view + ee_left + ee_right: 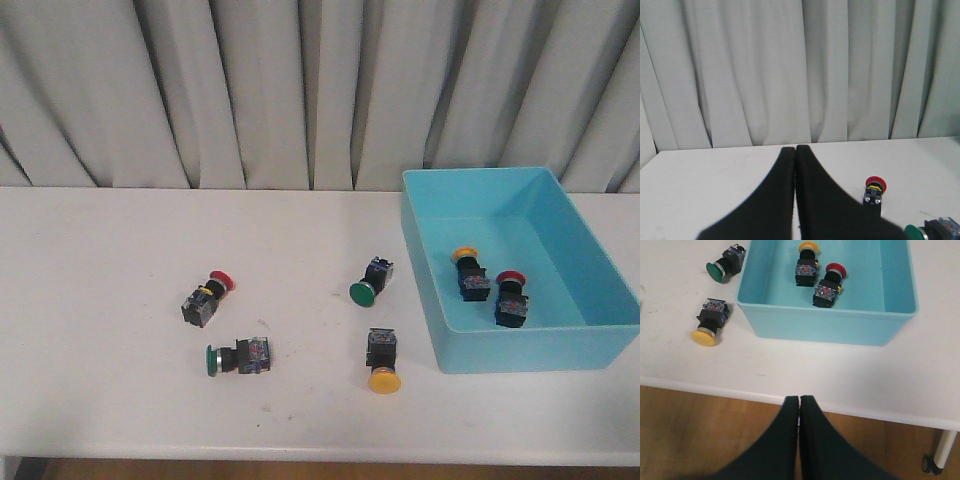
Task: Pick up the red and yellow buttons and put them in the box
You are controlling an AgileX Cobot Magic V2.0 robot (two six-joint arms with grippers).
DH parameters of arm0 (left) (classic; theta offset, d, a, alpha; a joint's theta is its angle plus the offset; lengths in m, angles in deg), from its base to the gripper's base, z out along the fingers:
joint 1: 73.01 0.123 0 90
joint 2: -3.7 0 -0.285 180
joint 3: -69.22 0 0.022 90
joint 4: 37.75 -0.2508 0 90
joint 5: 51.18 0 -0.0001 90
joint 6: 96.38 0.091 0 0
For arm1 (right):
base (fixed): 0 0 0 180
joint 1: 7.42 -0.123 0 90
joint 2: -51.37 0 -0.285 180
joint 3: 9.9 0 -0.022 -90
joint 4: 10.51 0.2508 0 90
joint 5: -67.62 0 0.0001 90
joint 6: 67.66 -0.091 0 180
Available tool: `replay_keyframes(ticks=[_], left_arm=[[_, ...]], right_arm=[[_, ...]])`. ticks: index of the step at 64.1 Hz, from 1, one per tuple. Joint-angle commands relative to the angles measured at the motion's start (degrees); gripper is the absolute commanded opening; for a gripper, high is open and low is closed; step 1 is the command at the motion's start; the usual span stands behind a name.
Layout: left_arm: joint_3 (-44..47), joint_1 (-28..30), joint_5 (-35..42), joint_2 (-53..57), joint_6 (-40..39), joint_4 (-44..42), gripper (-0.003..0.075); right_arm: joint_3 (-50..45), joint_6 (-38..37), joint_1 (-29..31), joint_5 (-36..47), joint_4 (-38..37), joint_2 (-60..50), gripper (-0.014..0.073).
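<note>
**Two buttons boxed, four left out**

Inside the box [575, 215], on its floor, lie one yellow button [468, 272] and one red button [510, 298]. On the worktop [100, 260] lie another red button [208, 297] and yellow button [382, 361] and two green buttons. My left gripper [795, 151] and right gripper [799, 401] are both closed, empty.

Turquoise box [600, 345], red button [222, 279], yellow button [384, 381], white table [100, 300].
</note>
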Motion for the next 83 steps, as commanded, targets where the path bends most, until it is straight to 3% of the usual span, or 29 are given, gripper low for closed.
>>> replay_keyframes(ticks=[1,32,83], left_arm=[[3.1,0.1,4.0,0.9,-1.2,-0.9,-0.0008],[3.1,0.1,0.2,0.9,-0.9,-0.8,-0.0008],[3.1,0.1,0.1,0.8,3.0,-0.7,-0.0008]], right_arm=[[1.4,0.0,0.3,3.1,0.0,0.7,-0.0006],[1.4,0.0,0.3,2.7,0.0,0.7,-0.0006],[1.4,0.0,0.3,2.7,0.0,0.7,-0.0006]])
